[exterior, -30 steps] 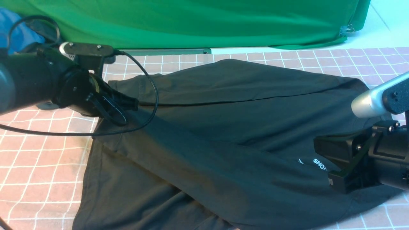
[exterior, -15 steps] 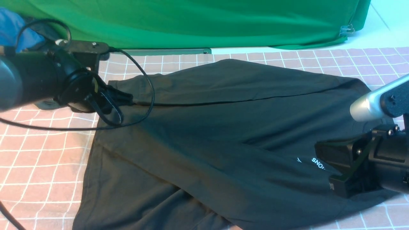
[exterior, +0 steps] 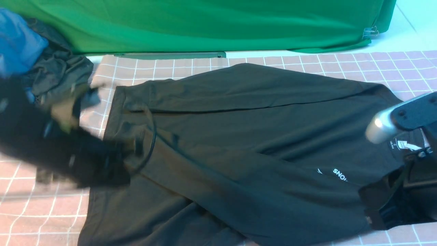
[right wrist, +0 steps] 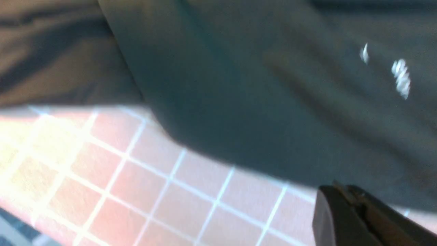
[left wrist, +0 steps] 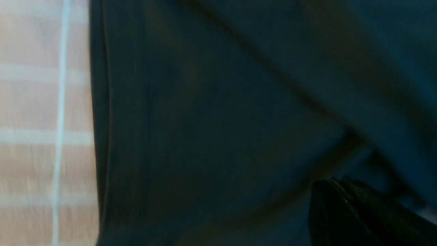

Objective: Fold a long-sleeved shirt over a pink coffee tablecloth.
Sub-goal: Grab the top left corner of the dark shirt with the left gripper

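Observation:
The black long-sleeved shirt (exterior: 245, 136) lies spread on the pink coffee tablecloth (exterior: 44, 205), with a sleeve folded across its body. Its white print (exterior: 339, 175) and neck label (exterior: 404, 145) show at the right. My left gripper (exterior: 131, 150) is a motion blur at the shirt's left edge. In the left wrist view it (left wrist: 341, 186) is shut over the dark shirt (left wrist: 211, 119), with nothing seen between the fingers. My right gripper (exterior: 370, 212) sits at the collar end. In the right wrist view it (right wrist: 338, 191) is shut and empty above the shirt's edge (right wrist: 273, 102) and the tablecloth (right wrist: 153, 191).
A green cloth (exterior: 205, 24) hangs along the back. A blue garment (exterior: 17, 41) and a dark grey-green garment (exterior: 58, 75) are piled at the far left corner. The left arm's black cable (exterior: 152, 143) loops over the shirt's left side.
My left arm swung fast from the shirt's far left corner toward the near left and now blurs. My right arm drew back to the right, uncovering the neck label.

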Action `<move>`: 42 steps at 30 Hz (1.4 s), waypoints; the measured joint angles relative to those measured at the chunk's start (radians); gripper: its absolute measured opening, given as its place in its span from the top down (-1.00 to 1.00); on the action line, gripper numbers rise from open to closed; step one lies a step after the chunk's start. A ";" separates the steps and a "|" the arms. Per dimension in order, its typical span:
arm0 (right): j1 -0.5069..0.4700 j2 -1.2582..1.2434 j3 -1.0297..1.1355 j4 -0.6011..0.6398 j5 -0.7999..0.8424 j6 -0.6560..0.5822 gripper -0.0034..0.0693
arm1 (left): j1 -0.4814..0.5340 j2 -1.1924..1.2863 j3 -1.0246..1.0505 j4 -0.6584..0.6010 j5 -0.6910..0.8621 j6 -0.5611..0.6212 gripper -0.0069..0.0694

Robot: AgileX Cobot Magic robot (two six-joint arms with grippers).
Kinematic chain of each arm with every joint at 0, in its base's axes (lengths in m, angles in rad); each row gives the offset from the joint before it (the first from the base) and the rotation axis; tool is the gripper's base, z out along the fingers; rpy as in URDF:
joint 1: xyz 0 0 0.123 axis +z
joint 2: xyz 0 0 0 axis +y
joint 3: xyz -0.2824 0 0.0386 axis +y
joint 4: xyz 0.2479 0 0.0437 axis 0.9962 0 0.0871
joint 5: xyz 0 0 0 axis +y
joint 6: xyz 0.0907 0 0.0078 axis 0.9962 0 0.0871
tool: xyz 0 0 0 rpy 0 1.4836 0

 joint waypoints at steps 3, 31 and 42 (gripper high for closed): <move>0.000 0.063 0.000 0.040 0.019 -0.052 0.81 | 0.000 -0.048 0.088 0.030 0.043 -0.052 0.79; 0.170 0.607 -0.001 0.136 -0.395 -0.299 -0.50 | 0.000 -0.051 0.220 0.131 0.040 -0.169 0.72; 0.170 0.602 -0.025 0.056 -0.344 -0.306 0.69 | 0.000 -0.051 0.220 0.131 0.017 -0.170 0.68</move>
